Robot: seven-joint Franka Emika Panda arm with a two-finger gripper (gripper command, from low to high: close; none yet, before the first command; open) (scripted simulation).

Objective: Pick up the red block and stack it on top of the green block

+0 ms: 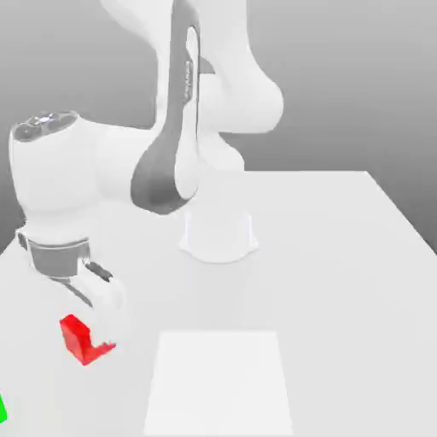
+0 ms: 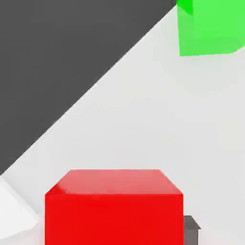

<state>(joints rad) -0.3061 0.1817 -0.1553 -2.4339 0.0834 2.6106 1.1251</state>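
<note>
So we've got the red block [image 1: 83, 340] held tilted between the gripper's fingers, off the white surface [image 1: 341, 273]. The green block [image 1: 2, 410] sits well apart, around 8 o'clock.

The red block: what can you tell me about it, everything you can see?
The red block is a small bright red cube with plain, matte, unmarked faces and crisp edges. In the exterior view it is held tilted near the table's left side, in the white gripper, whose body overlaps its upper corner. In the hand view it looms close, top face and one side showing. It stands apart from the green block, with bare table between them.
</note>
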